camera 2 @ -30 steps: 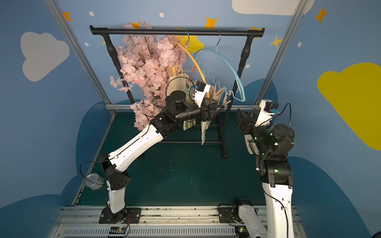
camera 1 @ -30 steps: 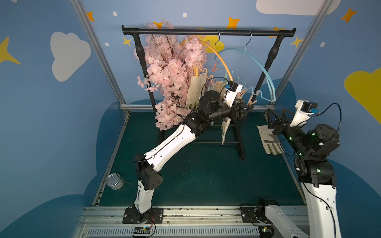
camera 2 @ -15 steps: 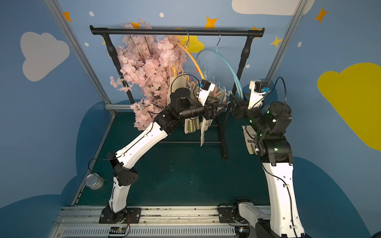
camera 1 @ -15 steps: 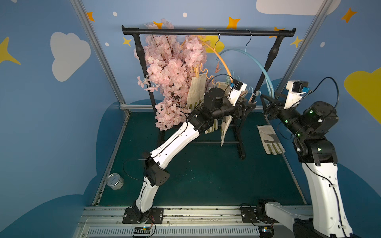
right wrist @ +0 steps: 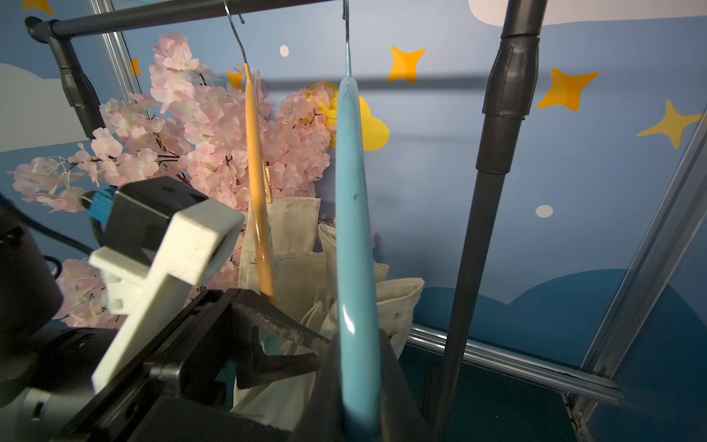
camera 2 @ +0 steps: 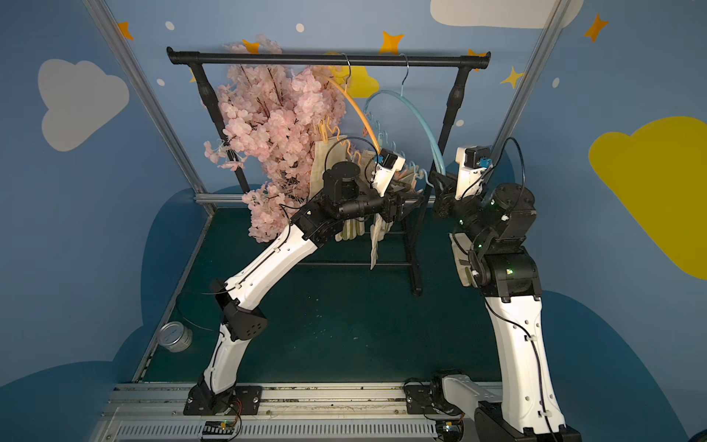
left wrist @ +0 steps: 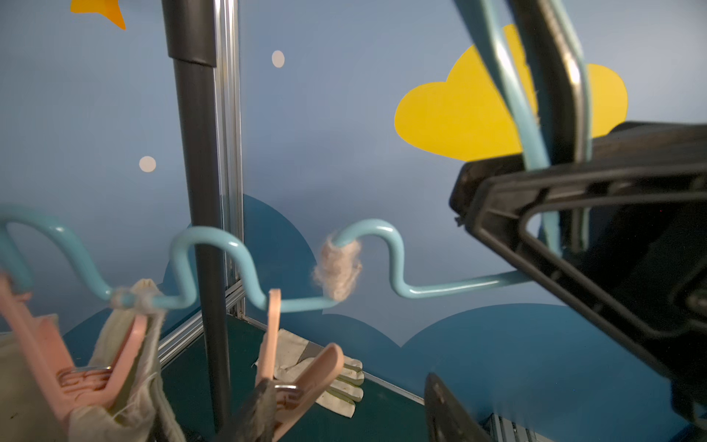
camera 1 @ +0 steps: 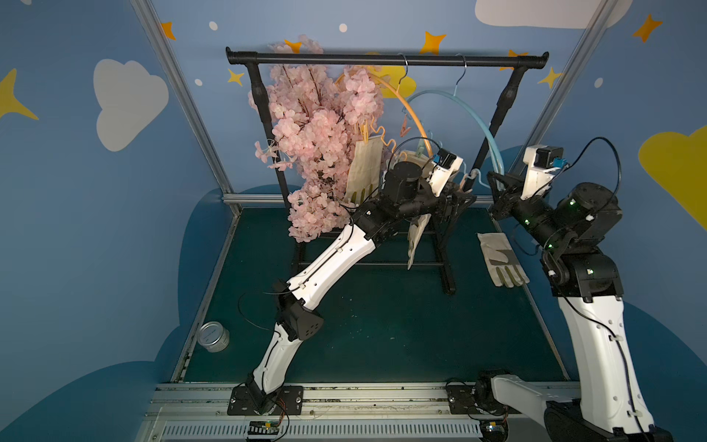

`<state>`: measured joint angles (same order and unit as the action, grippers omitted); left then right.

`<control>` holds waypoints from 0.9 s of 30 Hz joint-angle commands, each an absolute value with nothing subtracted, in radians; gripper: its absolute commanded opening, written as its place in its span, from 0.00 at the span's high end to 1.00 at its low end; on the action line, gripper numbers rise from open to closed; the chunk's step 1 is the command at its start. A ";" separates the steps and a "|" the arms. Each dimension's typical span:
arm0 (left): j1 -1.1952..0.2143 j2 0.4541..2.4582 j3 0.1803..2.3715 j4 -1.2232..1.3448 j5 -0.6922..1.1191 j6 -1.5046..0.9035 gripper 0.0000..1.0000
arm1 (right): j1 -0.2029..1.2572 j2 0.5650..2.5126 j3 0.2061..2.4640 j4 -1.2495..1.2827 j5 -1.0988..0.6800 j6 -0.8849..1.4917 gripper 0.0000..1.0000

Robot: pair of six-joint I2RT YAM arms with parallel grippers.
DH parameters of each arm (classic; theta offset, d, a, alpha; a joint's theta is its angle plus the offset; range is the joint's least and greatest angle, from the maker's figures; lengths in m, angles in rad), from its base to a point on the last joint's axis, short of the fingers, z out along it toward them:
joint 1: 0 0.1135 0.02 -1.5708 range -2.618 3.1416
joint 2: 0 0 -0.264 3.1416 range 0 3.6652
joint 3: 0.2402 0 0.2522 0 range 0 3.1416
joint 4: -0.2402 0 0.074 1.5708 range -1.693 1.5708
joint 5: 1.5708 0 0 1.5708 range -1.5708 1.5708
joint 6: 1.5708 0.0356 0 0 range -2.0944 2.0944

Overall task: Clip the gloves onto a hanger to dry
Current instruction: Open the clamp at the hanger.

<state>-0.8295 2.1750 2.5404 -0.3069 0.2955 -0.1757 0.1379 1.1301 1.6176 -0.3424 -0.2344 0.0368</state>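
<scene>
Gloves check, front to back: a loose glove lies flat on the green desk beside the right arm, not hung yet. Further in, the right jaws are clamped on the end of the blue hanger. The left jaws stand partly open just under its wavy bottom bar. A pink clip sits between them against one side, and it doesn't look squeezed. Behind that, several gloves hang clipped from the blue hanger and the orange hanger. Both hangers are hooked on the black rail, with pink blossom alongside.

My take: keep the right grip firm but don't drag the hanger sideways, or the hook could hop off the rail. Square the left jaws on the clip's two handles before squeezing, so it opens cleanly instead of twisting round the bar.
</scene>
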 commanded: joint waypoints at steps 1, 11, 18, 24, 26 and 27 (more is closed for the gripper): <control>-0.824 2.203 2.590 -0.333 0.293 -0.143 0.39 | 0.144 1.125 1.644 -0.326 -0.232 0.032 0.97; -0.823 2.235 2.632 -0.360 0.239 -0.062 0.37 | 0.153 1.126 1.643 -0.321 -0.229 0.032 0.98; -0.820 2.242 2.643 -0.351 0.201 -0.021 0.35 | 0.156 1.130 1.648 -0.326 -0.244 0.036 0.98; -0.816 2.258 2.666 -0.333 0.221 0.005 0.36 | 0.159 1.131 1.649 -0.326 -0.258 0.036 0.99; -0.813 2.261 2.666 -0.320 0.227 0.006 0.37 | 0.159 1.132 1.651 -0.326 -0.259 0.038 0.99; -0.812 2.263 2.666 -0.315 0.247 0.006 0.37 | 0.160 1.131 1.650 -0.326 -0.259 0.038 0.99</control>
